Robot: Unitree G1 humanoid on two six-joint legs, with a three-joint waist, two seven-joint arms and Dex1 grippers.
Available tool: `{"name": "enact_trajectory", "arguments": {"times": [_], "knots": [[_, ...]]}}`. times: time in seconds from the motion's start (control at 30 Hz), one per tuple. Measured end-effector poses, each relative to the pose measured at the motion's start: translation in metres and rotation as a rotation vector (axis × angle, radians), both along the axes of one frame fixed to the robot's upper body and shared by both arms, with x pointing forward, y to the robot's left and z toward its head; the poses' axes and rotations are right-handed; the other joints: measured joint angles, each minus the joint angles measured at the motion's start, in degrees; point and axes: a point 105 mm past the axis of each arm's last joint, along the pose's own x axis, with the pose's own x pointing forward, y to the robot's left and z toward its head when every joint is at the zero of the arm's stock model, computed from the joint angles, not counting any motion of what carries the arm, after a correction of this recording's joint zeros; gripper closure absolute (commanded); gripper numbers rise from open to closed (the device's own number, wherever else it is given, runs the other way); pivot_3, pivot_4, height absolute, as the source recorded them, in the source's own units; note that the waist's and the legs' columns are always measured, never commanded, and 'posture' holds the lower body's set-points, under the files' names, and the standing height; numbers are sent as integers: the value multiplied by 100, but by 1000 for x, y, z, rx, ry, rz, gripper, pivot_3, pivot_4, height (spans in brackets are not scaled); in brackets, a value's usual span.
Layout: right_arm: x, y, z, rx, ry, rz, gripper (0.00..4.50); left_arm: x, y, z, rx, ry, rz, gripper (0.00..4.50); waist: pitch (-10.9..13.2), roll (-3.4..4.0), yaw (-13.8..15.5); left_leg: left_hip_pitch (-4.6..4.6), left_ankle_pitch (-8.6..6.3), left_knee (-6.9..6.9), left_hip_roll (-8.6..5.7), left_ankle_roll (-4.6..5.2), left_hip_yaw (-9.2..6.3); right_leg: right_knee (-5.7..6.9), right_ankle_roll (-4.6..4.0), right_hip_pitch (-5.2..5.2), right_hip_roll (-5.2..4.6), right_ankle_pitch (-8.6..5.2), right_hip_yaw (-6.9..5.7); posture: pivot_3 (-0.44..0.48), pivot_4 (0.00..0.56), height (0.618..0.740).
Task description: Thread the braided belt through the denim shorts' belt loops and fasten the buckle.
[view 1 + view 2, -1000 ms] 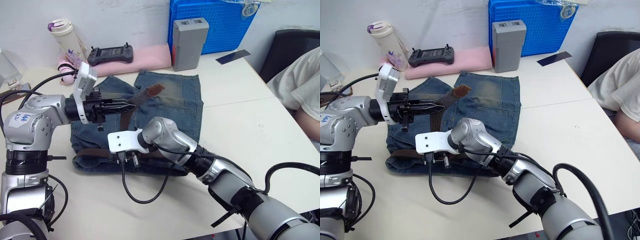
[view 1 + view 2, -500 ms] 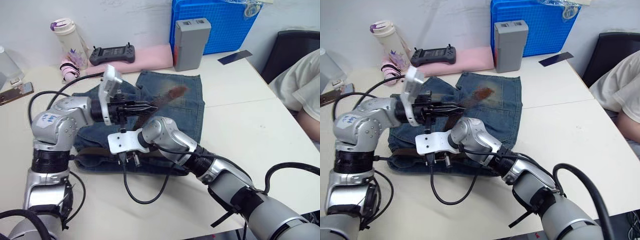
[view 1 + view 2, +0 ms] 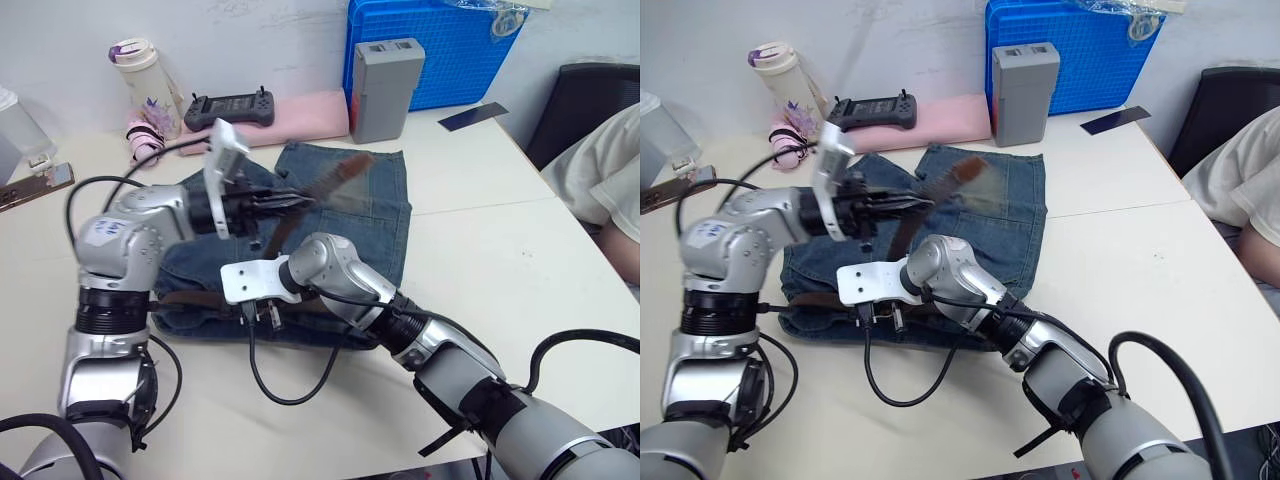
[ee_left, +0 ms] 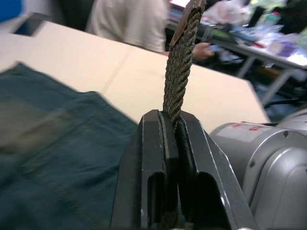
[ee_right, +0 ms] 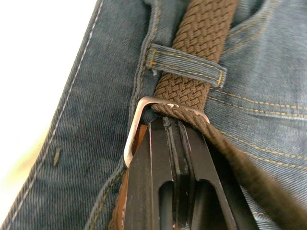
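The denim shorts [image 3: 345,215] lie flat on the pale bench [image 3: 480,240], waistband toward the robot. The braided belt [image 5: 204,48] runs along that waistband and passes under 1 of the belt loops [image 5: 186,63], as the right wrist view shows.

The left hand [image 4: 169,127] is held above the shorts, its 2 fingers pressed together on the belt's free end. In the left wrist view the woven strap rises from between the fingers to its tan leather tip. In the head views this free end [image 3: 330,178] slants up and away from the left hand over the middle of the shorts, while the rest of the strap drops from the hand toward the waistband.

The right hand [image 5: 173,129] is low at the waistband, just beside the belt loop. Its fingers are closed together at the buckle [image 5: 139,122]: the silver frame sits at the fingertips, with the strap passing through it and over them. Whether the fingers actually pinch the buckle or the strap I cannot tell.

At the far edge of the bench stand a blue crate [image 3: 440,45], a grey box [image 3: 385,88] in front of it, a pink pad [image 3: 300,108] carrying a black controller [image 3: 225,104], and a pale bottle [image 3: 145,85]. A person's light sleeve [image 3: 600,170] shows beyond the bench on the robot's right.
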Motion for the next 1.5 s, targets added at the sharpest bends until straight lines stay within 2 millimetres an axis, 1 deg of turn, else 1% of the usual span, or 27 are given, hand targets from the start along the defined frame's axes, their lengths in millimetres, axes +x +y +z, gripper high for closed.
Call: {"name": "enact_trajectory", "arguments": {"times": [0.07, 0.1, 0.17, 0.23, 0.27, 0.33, 0.4, 0.47, 0.57, 0.73, 0.77, 0.8, 0.83, 0.93, 1.0, 1.1, 1.37, 1.5], "knots": [[0, -5, -1, 89, 19, -34, 4475, 4, 36, -10, 83, -64, 146, 4500, 2, 3, -24, 0, 0, -7, 0, -1, -6, -1, -2, -6, 6, 1, 5, 0, 150, 718], [-2, -6, 1, 131, 21, -48, 4475, 3, 56, -18, 141, -97, 218, 4500, 2, 4, -40, -2, 0, -13, 0, -2, -13, -7, -3, -10, 8, 1, 4, 0, 150, 718], [-4, -10, 3, 196, 35, -73, 4475, -5, 89, -31, 241, -147, 327, 4500, 4, 6, -30, -22, -1, -15, -1, -1, -29, -17, -4, -23, 8, 1, -4, 0, 150, 718], [-4, -15, 5, 227, 45, -99, 4475, -12, 104, -41, 328, -193, 378, 4500, 4, 5, 15, -30, -4, -13, -3, 4, -35, -27, -4, -23, 5, 1, -8, 0, 150, 718], [-4, -17, 7, 242, 48, -116, 4475, -18, 112, -49, 413, -229, 396, 4500, 4, 4, 33, -31, -6, -14, -4, 8, -35, -35, -4, -20, 3, 1, -9, 0, 150, 718], [-4, -21, 7, 257, 55, -140, 4475, -27, 121, -61, 486, -250, 412, 4500, 5, 6, 57, -35, -9, -14, -8, 14, -36, -40, -4, -18, -1, 1, -11, 0, 150, 718], [-7, -24, 7, 273, 60, -146, 4475, -34, 126, -68, 497, -244, 427, 4500, 8, 1, 71, -38, -11, -12, -8, 16, -40, -43, -4, -17, -2, 1, -14, 0, 150, 718], [-9, -26, 10, 285, 59, -147, 4475, -37, 125, -68, 498, -269, 433, 4500, 13, -8, 77, -39, -12, -11, -8, 17, -41, -43, -4, -16, -2, 1, -15, 0, 150, 718], [-12, -26, 16, 307, 48, -142, 3501, -38, 119, -65, 483, -304, 431, 4500, 14, -7, 57, -38, -12, -13, -6, 16, -41, -42, -4, -17, -1, 1, -15, 0, 150, 718], [-15, -38, 32, 359, 11, -133, 1031, -40, 117, -70, 476, -315, 426, 4500, 15, -9, 29, -39, -13, -27, -3, 17, -37, -48, -4, -24, 2, 1, -13, 0, 150, 718], [-16, -41, 35, 369, -2, -133, 726, -40, 117, -70, 475, -316, 424, 4500, 15, -9, 40, -39, -12, -30, -3, 16, -39, -50, -4, -24, 1, 1, -14, 0, 150, 718], [-19, -46, 39, 377, -22, -125, 176, -40, 117, -70, 475, -314, 425, 4500, 15, -10, 48, -39, -13, -31, -4, 17, -40, -53, -4, -23, 1, 1, -15, 0, 150, 718], [-22, -49, 39, 379, -34, -120, 15, -40, 117, -70, 474, -313, 424, 4500, 15, -10, 51, -39, -14, -32, -4, 19, -39, -55, -4, -22, 0, 1, -14, 0, 150, 718], [-25, -63, 30, 338, -66, -116, 15, -40, 117, -69, 468, -312, 422, 4500, 16, -12, 51, -39, -15, -30, -6, 22, -36, -59, -3, -19, -2, 1, -13, 0, 150, 718], [-25, -67, 21, 299, -93, -113, 15, -38, 116, -65, 453, -313, 422, 4500, 18, -15, 50, -39, -15, -30, -4, 22, -37, -58, -3, -19, 0, 1, -14, 0, 150, 718], [-27, -62, 18, 295, -125, -104, 15, -37, 114, -62, 433, -303, 419, 4500, 18, -14, 20, -37, -14, -34, 0, 19, -34, -53, -3, -24, 6, 1, -11, 0, 150, 718], [-28, -55, 6, 247, -250, -119, 15, -37, 118, -64, 412, -252, 436, 4500, 19, -17, 50, -38, -15, -30, -5, 21, -36, -55, -3, -22, 1, 1, -12, 0, 150, 718], [-28, -53, 5, 241, -331, -135, 15, -38, 118, -64, 398, -234, 441, 4500, 19, -17, 44, -37, -14, -31, -4, 20, -36, -53, -3, -22, 3, 1, -12, 0, 150, 718]]}}
